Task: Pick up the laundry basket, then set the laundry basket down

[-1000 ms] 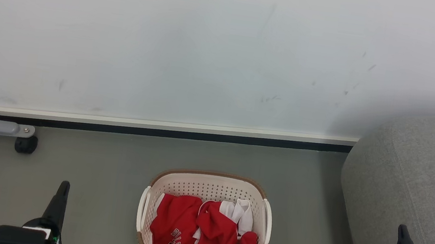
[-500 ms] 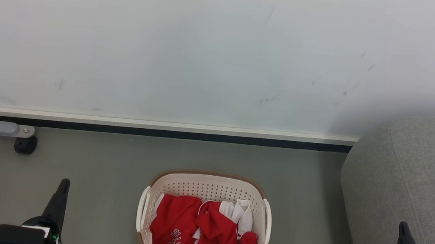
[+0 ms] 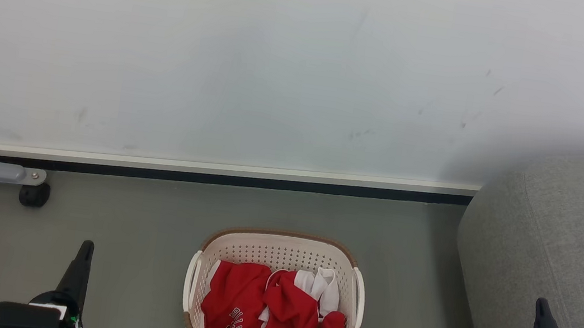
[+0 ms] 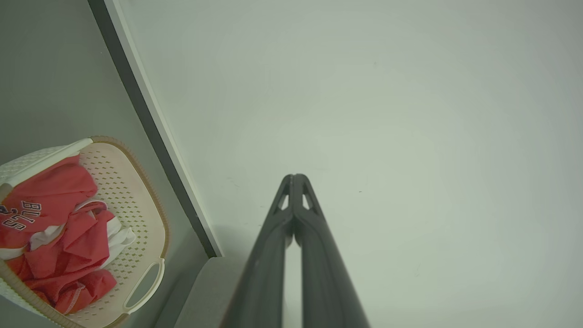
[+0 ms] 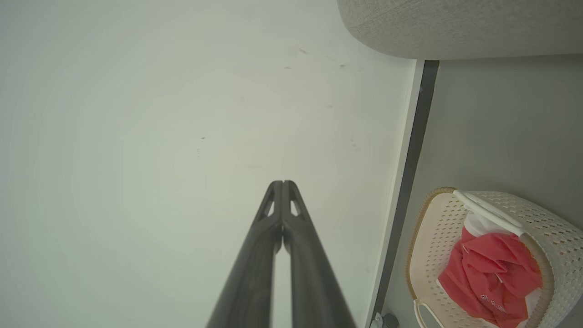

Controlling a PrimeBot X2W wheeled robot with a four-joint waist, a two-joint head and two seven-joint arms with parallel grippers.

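laundry basket (image 3: pixel 280 253) with red jersey (image 3: pixel 235 297) on floor (image 3: pixel 136 234), well apart between left hand (image 3: pixel 86 248) and right hand (image 3: pixel 540 305); from wrist views, both pinched closed, empty.

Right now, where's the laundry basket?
In the head view the laundry basket sits on the floor at bottom centre, between the left pincer and right pincer, grey sofa to its right.

The red shirt (image 4: pixel 45 193) in the laundry basket (image 4: pixel 134 196) bears dark letters, seemingly "BULLS".
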